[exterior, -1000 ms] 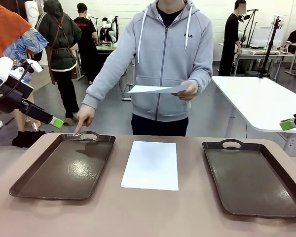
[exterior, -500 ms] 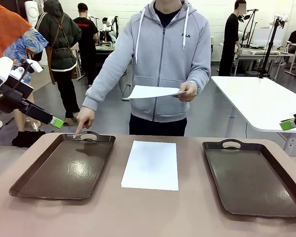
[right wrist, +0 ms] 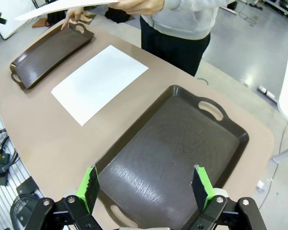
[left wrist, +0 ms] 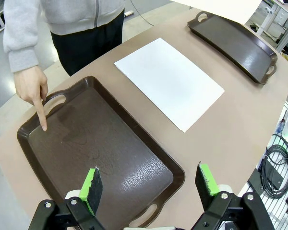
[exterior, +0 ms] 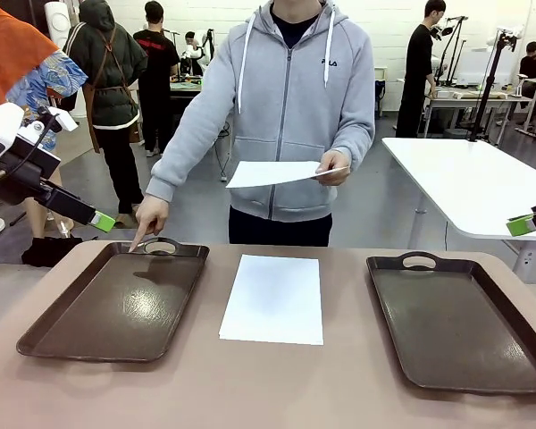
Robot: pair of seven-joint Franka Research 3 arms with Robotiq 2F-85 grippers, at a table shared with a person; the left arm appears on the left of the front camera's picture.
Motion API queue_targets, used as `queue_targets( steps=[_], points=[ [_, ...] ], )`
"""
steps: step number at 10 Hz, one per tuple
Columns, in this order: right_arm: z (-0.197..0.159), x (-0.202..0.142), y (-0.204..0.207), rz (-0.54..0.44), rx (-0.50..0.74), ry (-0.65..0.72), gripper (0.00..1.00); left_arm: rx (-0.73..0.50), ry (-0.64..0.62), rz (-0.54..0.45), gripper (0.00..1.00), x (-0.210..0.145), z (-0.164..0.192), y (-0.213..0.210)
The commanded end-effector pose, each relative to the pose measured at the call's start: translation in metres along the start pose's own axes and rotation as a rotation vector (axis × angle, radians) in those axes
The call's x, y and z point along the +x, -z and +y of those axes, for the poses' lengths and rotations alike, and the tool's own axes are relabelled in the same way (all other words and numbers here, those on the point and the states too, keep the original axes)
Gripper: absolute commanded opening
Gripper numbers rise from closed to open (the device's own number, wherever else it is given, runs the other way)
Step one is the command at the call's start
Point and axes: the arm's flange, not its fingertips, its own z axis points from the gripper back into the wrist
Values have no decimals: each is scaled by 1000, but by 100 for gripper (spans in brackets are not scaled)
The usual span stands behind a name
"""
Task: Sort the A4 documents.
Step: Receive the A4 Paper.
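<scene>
A4 sheet (exterior: pixel 272 298) lies flat at table centre, left tray (exterior: pixel 116 299) at its 9 o'clock, right tray (exterior: pixel 464 326) at 3. Up at 12, the held sheet (exterior: pixel 272 172) sags from the person's hand (exterior: pixel 333 166): light, floppy stuff, I'd say, and slippery. The 6 o'clock edge or a corner looks the best hold. The pointing hand (exterior: pixel 150 217) touches the left tray. Left gripper (left wrist: pixel 149 181) and right gripper (right wrist: pixel 146 184) hover, jaws wide, empty. 1 sheet or a thin stack? Can't tell.
</scene>
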Motion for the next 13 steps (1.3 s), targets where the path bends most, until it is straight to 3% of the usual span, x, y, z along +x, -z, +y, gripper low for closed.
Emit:
queue_targets(
  steps=[1,10,13],
  points=[
    [0,0,0,-1,2,1,100,-6,0,-3,100,0,1,1],
    [0,0,0,-1,2,1,100,0,0,0,100,0,0,0],
    [0,0,0,-1,2,1,100,-95,-159,41,100,26,9,26]
  ],
)
